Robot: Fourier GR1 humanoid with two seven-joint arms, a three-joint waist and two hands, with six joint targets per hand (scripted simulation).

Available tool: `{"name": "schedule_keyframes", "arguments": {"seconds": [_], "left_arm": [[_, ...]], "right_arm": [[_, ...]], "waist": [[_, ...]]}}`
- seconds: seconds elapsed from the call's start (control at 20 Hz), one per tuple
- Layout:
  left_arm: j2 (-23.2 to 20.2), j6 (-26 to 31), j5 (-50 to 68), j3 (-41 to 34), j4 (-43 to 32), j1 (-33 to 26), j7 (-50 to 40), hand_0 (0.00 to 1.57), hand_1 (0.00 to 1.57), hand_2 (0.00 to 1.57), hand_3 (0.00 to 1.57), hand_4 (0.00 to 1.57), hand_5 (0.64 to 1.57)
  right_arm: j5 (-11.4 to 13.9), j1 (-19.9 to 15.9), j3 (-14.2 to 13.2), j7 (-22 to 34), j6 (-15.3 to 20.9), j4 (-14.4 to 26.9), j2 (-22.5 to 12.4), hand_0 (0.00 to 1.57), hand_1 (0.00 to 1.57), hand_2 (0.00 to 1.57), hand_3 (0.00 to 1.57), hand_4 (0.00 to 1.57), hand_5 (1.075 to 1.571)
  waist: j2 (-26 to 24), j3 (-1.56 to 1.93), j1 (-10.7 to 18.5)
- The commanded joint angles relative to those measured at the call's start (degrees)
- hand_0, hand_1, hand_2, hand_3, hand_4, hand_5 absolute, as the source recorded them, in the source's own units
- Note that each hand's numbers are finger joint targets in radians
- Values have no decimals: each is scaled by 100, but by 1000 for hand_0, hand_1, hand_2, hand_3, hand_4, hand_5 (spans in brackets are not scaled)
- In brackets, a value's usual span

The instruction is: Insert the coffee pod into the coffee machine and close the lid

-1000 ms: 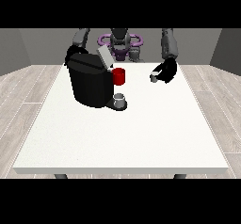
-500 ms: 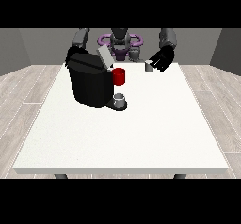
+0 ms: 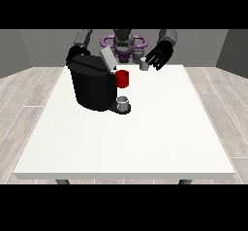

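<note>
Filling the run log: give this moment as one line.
phase: carrying | hand at the view's right: holds coffee pod above table | coffee machine: lid up

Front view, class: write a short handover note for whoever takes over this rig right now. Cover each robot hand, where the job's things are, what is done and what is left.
Robot hand at the view's right: raised above the table's far edge, holding the small grey coffee pod.
Robot hand at the view's left: behind the coffee machine, mostly hidden; its state is unclear.
Machine: on the white table, lid up, red part at its front, grey cup on its tray.
Done: pod picked up.
Left: insert the pod, close the lid.
</note>
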State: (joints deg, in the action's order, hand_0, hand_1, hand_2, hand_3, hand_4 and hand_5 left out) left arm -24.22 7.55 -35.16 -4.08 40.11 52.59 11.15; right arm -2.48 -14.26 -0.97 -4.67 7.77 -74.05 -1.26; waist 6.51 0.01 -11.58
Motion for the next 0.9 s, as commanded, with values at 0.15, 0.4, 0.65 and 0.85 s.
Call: {"name": "schedule_keyframes", "arguments": {"seconds": [0.15,0.4,0.65,0.85], "left_arm": [[-319,33,152,-438,-185,684,-219,1211,1211,1253,1199,507,1571],[-271,245,40,-333,-204,1199,-624,1260,1260,1318,1258,490,1571],[-176,-38,-96,-275,-184,1185,-494,1262,1262,1313,1244,507,1571],[-454,-132,-150,-379,-334,1332,-261,1277,1277,1303,1236,488,1571]], "right_arm": [[130,-143,198,166,37,-401,31,0,0,0,0,494,1571],[195,-444,164,454,78,-413,-74,0,0,0,0,511,1571],[232,-220,132,32,128,-390,-2,0,0,0,0,541,1571],[74,-733,-55,614,6,-746,-290,0,0,0,0,459,1571]], "waist": [[301,-1,-402],[306,0,-512],[558,2,-543],[854,-1,-679]]}}
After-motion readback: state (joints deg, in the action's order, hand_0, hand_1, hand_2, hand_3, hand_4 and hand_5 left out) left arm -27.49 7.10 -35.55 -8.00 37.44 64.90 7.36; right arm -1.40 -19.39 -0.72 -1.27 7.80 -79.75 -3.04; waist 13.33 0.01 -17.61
